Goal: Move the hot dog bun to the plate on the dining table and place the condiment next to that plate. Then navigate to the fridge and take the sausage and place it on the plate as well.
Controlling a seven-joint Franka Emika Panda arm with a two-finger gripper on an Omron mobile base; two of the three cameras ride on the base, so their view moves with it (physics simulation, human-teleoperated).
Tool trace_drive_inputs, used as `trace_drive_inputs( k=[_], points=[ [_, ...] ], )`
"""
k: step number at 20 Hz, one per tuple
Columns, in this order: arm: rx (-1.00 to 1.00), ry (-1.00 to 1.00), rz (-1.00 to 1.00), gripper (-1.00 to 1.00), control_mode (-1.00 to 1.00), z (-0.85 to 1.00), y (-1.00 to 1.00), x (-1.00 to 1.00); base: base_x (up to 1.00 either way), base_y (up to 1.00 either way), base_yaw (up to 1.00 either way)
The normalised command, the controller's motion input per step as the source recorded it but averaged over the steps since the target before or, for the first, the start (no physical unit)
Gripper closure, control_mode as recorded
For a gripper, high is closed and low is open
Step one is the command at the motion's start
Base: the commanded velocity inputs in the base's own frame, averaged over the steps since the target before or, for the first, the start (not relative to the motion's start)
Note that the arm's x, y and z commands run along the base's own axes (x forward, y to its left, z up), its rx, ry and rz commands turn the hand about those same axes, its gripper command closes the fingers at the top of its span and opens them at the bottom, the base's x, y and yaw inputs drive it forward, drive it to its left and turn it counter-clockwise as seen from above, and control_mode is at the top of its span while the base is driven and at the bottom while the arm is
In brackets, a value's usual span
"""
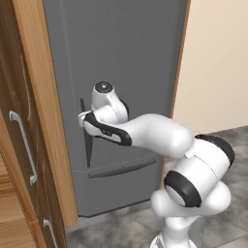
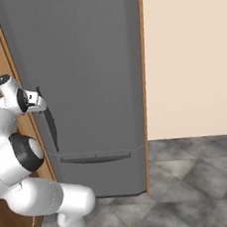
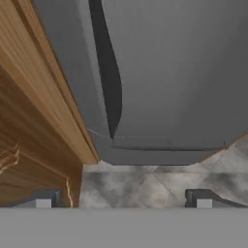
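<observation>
A: What's the biggest thing in front of the robot?

B: The fridge [image 1: 116,72], tall grey steel, door closed, set between a wooden cabinet [image 1: 19,145] on its left and a beige wall [image 2: 189,57] on its right. A lower drawer with a horizontal dark grip [image 2: 95,159] sits beneath the main door.

A: And the hand?

B: The hand [image 1: 83,119] is up against the door's dark vertical handle [image 1: 87,140], near the handle's upper end, at the door's left edge beside the cabinet. Its fingers stand wide apart, clamped on nothing; in the hand view the two fingertips [image 3: 199,198] sit far from each other.

A: So the relation that matters?

B: The handle's long axis runs vertically, and it lies just ahead of the open fingers. I'd judge that the next move is to close around it and pull. The sausage isn't visible; presumably it's behind the closed door.

A: The room?

B: Grey stone floor tiles [image 2: 202,175], with free floor to the fridge's right.
</observation>
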Motion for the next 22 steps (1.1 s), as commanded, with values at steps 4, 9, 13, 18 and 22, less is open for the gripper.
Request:
trace_drive_inputs(
  k=[4,9,13,18,22],
  points=[
    [0.00,-0.15,0.04,-1.00,-1.00,-0.12,0.30,0.74,0.00,0.00,0.00],
    [0.00,-0.10,0.01,-1.00,-1.00,-0.23,0.22,0.58,0.00,0.00,0.00],
    [0.00,-0.01,0.00,-1.00,-1.00,-0.25,0.17,0.63,0.00,0.00,0.00],
    [0.00,0.00,0.00,-1.00,-1.00,-0.21,0.16,0.71,0.00,0.00,0.00],
    [0.00,0.00,0.00,-1.00,-1.00,-0.06,0.14,0.61,0.00,0.00,0.00]
  ],
)
